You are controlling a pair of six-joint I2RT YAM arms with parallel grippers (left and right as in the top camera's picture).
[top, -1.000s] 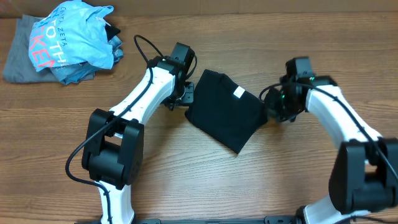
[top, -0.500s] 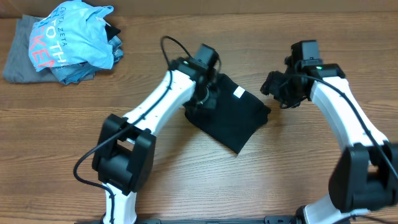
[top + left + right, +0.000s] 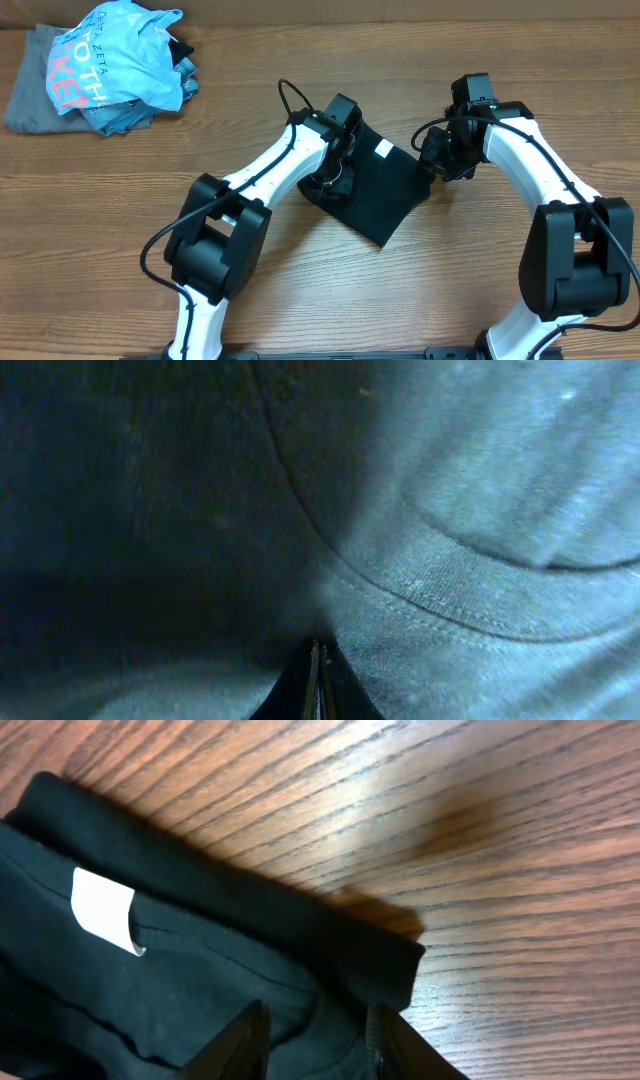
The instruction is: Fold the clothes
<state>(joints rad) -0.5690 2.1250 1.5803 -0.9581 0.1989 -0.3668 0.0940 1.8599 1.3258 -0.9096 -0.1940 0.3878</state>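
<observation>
Left gripper [image 3: 318, 682] presses on the black T-shirt [image 3: 385, 195], fingers closed together. Right gripper [image 3: 315, 1045] hangs open over its folded edge on the worktop [image 3: 500, 870].

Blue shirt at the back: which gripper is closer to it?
Left. The left gripper is over the T-shirt, on its left part; the right gripper is at its right edge, farther from the blue shirt.

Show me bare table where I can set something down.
Bare wooden table: the wide stretch left of the left arm, in front of the crumpled light blue shirt; the near strip between both arms' bases, in front of the folded black T-shirt. Crowded: the centre, where the right arm and left arm meet at that T-shirt, and that blue shirt's far-left corner.
</observation>
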